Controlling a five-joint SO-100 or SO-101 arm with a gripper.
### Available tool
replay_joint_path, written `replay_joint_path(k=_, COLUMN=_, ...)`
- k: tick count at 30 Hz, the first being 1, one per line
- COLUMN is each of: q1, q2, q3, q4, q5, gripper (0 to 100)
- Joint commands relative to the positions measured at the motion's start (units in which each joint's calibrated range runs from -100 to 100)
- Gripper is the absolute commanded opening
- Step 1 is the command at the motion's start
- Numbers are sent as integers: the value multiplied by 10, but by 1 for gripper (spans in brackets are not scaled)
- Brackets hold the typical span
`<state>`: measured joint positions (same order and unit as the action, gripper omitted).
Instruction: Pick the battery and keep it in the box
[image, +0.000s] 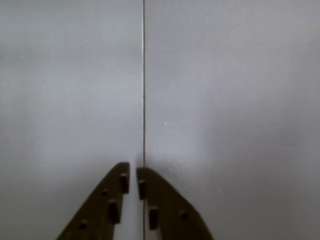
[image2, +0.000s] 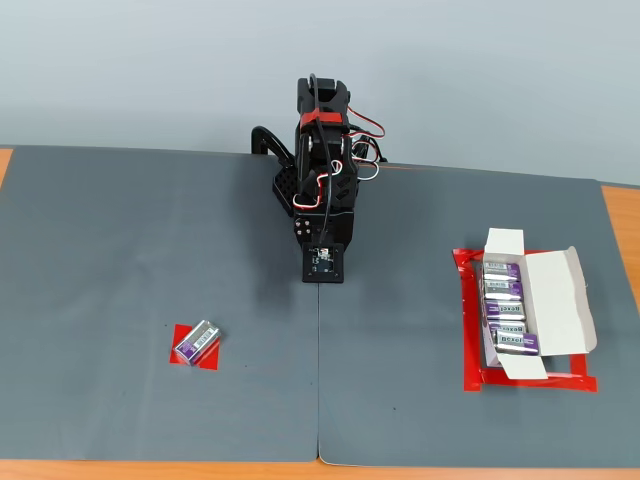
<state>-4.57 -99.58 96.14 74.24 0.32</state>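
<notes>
The battery (image2: 198, 341), a small purple and silver block, lies on a flat red tape patch (image2: 208, 358) at the front left of the grey mat. The box (image2: 552, 308), a white carton with open flaps, lies at the right and holds several similar batteries (image2: 506, 308) in a row. The arm (image2: 322, 180) is folded at the back centre, far from both. In the wrist view my gripper (image: 133, 171) points at bare mat, its dark fingers nearly touching with nothing between them. Neither the battery nor the box shows in the wrist view.
Red tape (image2: 530, 381) outlines the box. A seam between two grey mats (image2: 319, 390) runs front to back under the arm and also shows in the wrist view (image: 144, 90). Orange table edge (image2: 620, 210) shows at the right.
</notes>
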Motion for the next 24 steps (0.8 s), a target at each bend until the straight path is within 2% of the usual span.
replay_joint_path(k=1, q1=6, q2=11, q3=-36, q4=-6, q5=2, gripper=2)
replay_joint_path(k=8, q1=9, q2=54, q3=-83, q4=-70, q5=3, gripper=2)
replay_joint_path(k=18, q1=12, q2=258, q3=-220, q4=-143, q5=3, gripper=2)
replay_joint_path(k=24, q1=65, q2=391, q3=-328, q4=-150, q5=3, gripper=2)
